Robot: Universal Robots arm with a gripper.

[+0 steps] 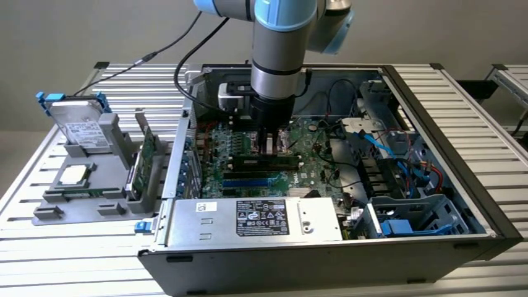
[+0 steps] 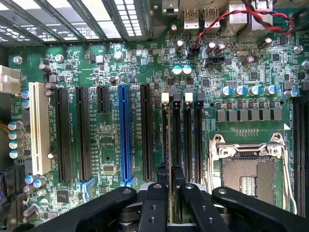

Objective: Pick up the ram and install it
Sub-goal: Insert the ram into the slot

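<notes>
Green board under black fingers

My fingers (image 2: 153,203) were matte black, and the edge of the ram (image 2: 169,212) between them was green. The motherboard (image 2: 108,145) was green. It carried one blue expansion slot (image 2: 123,135), one cream-white slot (image 2: 38,128) and black ones. The twisted wire (image 2: 227,17) was red and black, the CPU socket (image 2: 251,166) silver, and the capacitors (image 2: 246,90) blue-and-silver topped.

The motherboard (image 2: 111,145) carries one processor socket (image 2: 251,176). Just beside the socket: four memory slots (image 2: 187,140) and one ram (image 2: 169,212). Farther from the socket: four black expansion slots (image 2: 60,135), one blue slot (image 2: 123,135), one white slot (image 2: 37,130). One tool (image 2: 169,170), two fingers (image 2: 161,178).
</notes>
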